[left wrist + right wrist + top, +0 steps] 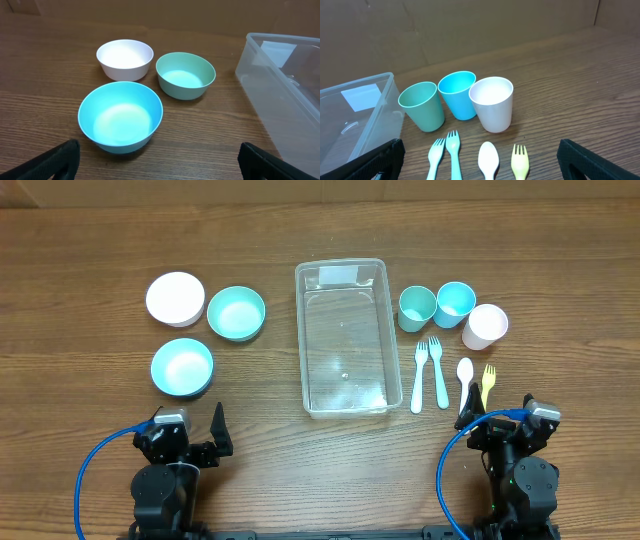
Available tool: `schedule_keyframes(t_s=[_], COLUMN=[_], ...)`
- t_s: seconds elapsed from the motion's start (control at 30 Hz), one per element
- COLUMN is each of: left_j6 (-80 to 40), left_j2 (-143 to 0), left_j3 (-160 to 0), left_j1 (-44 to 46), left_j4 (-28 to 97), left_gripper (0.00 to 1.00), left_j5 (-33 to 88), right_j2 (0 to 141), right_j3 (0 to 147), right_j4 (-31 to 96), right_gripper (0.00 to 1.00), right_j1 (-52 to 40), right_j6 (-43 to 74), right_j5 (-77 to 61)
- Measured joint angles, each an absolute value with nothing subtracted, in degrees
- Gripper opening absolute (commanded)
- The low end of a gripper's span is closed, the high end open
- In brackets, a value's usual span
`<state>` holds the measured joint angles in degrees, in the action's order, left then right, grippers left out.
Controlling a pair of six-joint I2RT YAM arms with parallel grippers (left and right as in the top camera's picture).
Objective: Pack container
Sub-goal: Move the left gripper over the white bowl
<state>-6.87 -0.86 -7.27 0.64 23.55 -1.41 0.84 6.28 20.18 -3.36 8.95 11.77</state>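
Sitting mid-bench (90, 350), the container (301, 340) is empty, its long walls running away from the arms and its whitish label (338, 276) at the far end. A broad strip of bare wood lies between its near rim and both arms.

To its left, the teal bowl (236, 313) stands near the far corner with a clear gap to the wall. The white bowl (175, 298) is just beside the teal one, and the blue bowl (182, 367) is nearer the arms. To its right the room is tighter. The pale fork (420, 375) lies close along the wall, and beyond it come the teal fork (438, 370), the white spoon (465, 380) and the yellow fork (488, 383). Beyond the cutlery the teal cup (417, 307), blue cup (456, 303) and white cup (485, 326) stand upright in a tight row.

The left claw (186, 430) and the right claw (498, 415) both sit at the near edge, spread wide and pinching nothing. The handle ends of the spoon and yellow fork lie just ahead of the right one.

Only the overhead view takes in the whole layout. The left wrist view adds the bowls' depth and the height of the container's wall, though it catches just one corner of the tub and none of the cutlery. The right wrist view shows the cups' open mouths side-on and a brown board (470, 25) rising behind the far edge, but no bowls. Whether the cups touch cannot be told.
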Motion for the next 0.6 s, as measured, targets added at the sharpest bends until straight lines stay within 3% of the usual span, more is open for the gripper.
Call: schedule_keyframes(t_s=[0.6], left_j6=[-6.87], left_j2=[-0.86], left_j3=[-7.27], left_j1=[0.64], left_j4=[23.55], left_gripper=[1.0], left_j5=[-3.68], right_j2=[0.84], right_j3=[6.28], right_j4=[20.18], right_gripper=[1.0], right_j1=[-3.36], right_j6=[8.95], right_j5=[11.77])
